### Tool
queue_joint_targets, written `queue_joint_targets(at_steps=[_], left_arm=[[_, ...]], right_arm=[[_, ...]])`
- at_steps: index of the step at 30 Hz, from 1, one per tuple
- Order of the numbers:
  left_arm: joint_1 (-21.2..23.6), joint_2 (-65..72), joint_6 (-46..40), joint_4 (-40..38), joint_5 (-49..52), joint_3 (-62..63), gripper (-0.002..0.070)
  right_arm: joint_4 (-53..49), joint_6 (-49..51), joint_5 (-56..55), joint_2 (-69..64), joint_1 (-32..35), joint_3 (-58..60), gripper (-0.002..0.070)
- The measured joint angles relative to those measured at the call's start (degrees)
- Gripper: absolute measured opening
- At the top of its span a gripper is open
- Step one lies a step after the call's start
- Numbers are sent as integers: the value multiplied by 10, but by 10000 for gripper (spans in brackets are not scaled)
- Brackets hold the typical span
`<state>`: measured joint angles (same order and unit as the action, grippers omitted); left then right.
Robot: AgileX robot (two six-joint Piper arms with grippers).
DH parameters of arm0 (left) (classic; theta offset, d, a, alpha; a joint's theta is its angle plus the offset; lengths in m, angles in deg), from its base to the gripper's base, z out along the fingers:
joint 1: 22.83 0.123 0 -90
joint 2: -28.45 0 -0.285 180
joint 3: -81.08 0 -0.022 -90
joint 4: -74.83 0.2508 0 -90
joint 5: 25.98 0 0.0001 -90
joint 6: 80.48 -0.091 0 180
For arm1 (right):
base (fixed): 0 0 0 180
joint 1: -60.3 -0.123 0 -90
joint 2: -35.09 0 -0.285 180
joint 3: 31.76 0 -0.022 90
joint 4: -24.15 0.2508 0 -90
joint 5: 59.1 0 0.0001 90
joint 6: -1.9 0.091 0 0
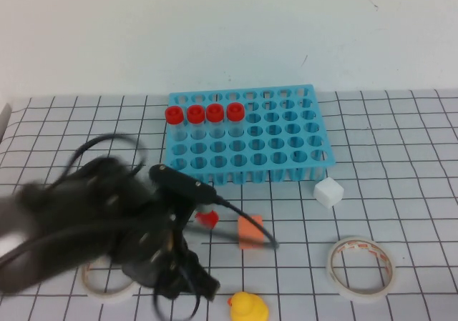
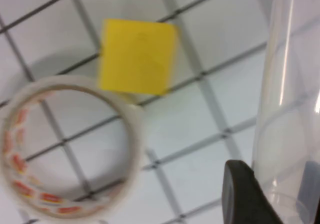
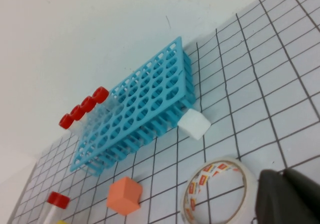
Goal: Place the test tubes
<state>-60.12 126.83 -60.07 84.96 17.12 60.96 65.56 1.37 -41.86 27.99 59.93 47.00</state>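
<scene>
Left end effector (image 2: 274, 191), lower left of the high view, is clamped round a clear test tube (image 2: 287, 99), presumably to carry it to the blue rack (image 1: 290, 131) at upper centre; right end effector (image 3: 289, 198) sits fully closed near a tape roll (image 3: 191, 194)

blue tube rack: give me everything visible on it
The blue rack, plastic by its look, is a grid of round holes on legs, flat on the gridded mat, mid-table. Four red-capped tubes stand upright in a row near its back left; other holes look empty. A white cube sits by its front right corner. Left gripper, in front of it, holds a fifth tube; right gripper, shut, is off front right.
</scene>
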Motion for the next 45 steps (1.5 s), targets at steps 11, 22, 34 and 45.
queue_joint_targets(at_steps=[11, 22, 34, 45], left_arm=[[-50, -217, 41, -2, -479, -267, 213], [-50, -126, 4, -69, -845, -290, 213], [-50, -89, -4, -96, -936, -290, 213], [-50, -88, -4, -98, -979, -290, 213]], right_arm=[[275, -353, 54, -106, 0, -73, -1], [540, -733, 231, -455, -1, -235, -1], [549, -837, 375, -714, -49, -453, 389], [549, -884, 283, -838, -210, -584, 528]])
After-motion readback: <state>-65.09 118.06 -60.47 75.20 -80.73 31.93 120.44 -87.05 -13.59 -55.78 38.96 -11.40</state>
